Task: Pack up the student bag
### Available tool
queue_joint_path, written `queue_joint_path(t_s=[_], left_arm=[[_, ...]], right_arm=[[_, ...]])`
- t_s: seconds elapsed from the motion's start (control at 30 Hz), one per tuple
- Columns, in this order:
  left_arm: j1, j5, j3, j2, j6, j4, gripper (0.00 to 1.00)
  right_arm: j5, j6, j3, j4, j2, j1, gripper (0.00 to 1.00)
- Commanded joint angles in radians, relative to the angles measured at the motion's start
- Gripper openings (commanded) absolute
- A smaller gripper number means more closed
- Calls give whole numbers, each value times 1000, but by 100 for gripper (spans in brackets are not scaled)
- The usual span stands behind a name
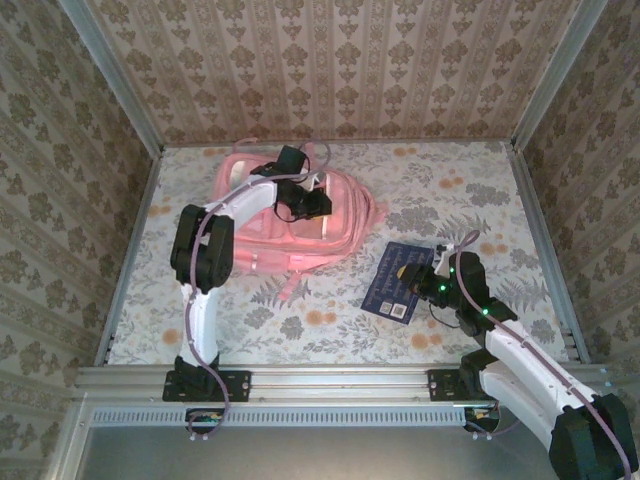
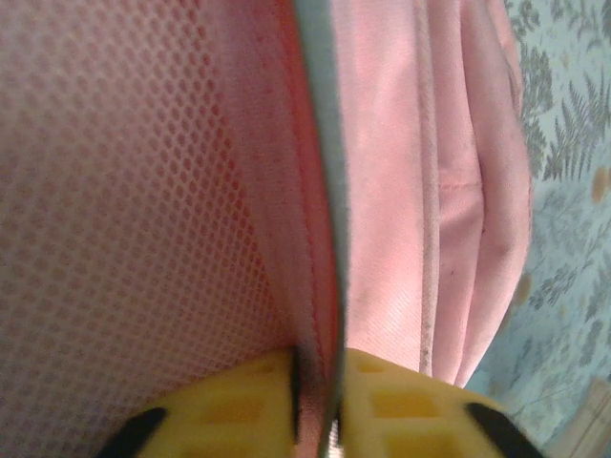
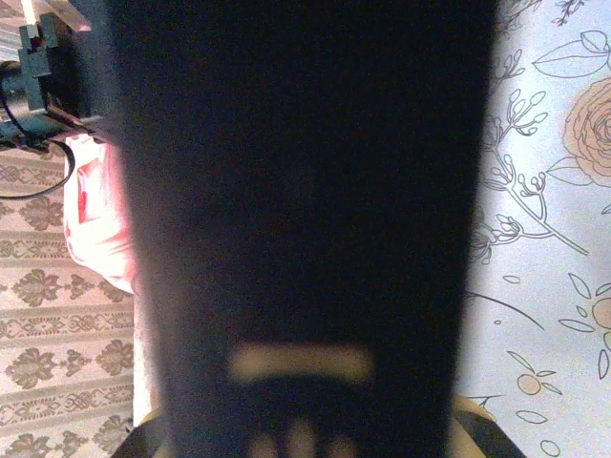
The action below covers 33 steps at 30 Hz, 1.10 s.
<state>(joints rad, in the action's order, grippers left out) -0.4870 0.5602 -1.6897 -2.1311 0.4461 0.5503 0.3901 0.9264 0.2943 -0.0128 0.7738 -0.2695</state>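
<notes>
Floral-print tabletop [image 1: 300,320], wallpapered walls | large soft pink fabric student bag [image 1: 345,215] lies far-left of centre | flat dark-blue book [image 1: 395,280] near its right side | I'd hold the bag's opening edge wide before feeding the book in | left gripper [image 2: 315,382] pinched together on that edge | right gripper [image 1: 432,280] at the book, jaws closed on it.

One student bag [image 1: 345,228] and one dark blue book [image 1: 393,285].
</notes>
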Motion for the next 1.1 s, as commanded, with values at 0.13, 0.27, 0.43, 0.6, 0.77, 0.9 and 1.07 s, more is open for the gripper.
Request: queue_joint_path(t_s=[0.13, 0.27, 0.43, 0.6, 0.77, 0.9, 1.07], left_arm=[[-22, 54, -42, 0, -38, 34, 0], [-15, 76, -26, 84, -56, 51, 0], [-6, 144, 2, 224, -86, 122, 0], [13, 196, 53, 385, -102, 180, 0], [70, 284, 137, 545, -59, 157, 0], [130, 405, 227, 654, 17, 74, 0], [178, 497, 277, 712, 83, 6, 0]], right_arm=[[-5, -19, 15, 7, -33, 29, 0], [-86, -89, 83, 153, -81, 45, 0], [-164, -162, 186, 257, -82, 46, 0], [-147, -196, 278, 251, -10, 55, 0], [-61, -137, 310, 140, 72, 89, 0], [116, 30, 288, -144, 193, 93, 0], [202, 235, 296, -500, 367, 34, 0]])
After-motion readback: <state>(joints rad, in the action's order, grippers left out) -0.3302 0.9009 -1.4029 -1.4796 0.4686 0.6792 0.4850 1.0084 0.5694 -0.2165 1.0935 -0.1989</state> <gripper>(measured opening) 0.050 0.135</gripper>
